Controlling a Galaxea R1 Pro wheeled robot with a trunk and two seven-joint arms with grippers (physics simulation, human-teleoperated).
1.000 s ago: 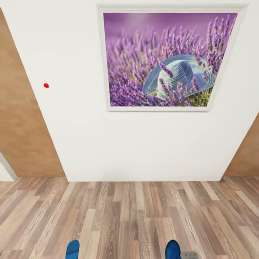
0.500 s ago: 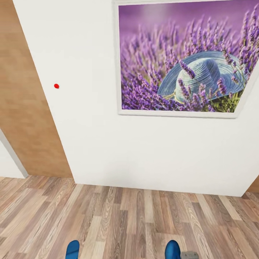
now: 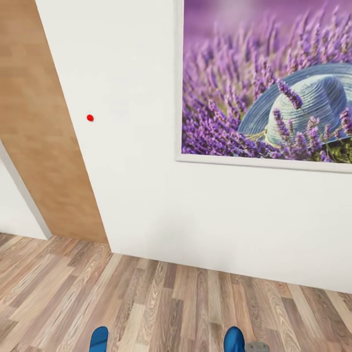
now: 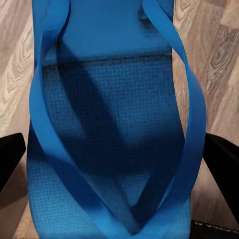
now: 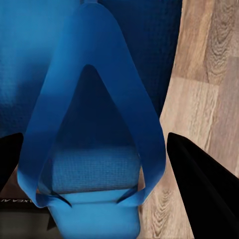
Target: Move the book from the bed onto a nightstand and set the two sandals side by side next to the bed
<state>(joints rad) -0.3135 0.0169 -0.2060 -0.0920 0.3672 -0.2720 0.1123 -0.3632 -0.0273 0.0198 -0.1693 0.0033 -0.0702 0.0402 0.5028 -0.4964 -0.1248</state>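
My left gripper point(image 4: 117, 154) pinched one blue sandal point(image 4: 109, 124), my right gripper point(image 5: 99, 149) the other sandal point(image 5: 89, 99), facing a white wall point(image 3: 146, 205) with a lavender picture point(image 3: 274, 88).

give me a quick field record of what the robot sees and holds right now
facing: white wall with a framed purple lavender and straw hat picture
wall mark: small red dot
floor: light brown wood planks
left gripper: black fingers either side of a bright blue flip-flop sandal
right gripper: black fingers either side of a second blue flip-flop sandal
head view low edge: two blue sandal tips
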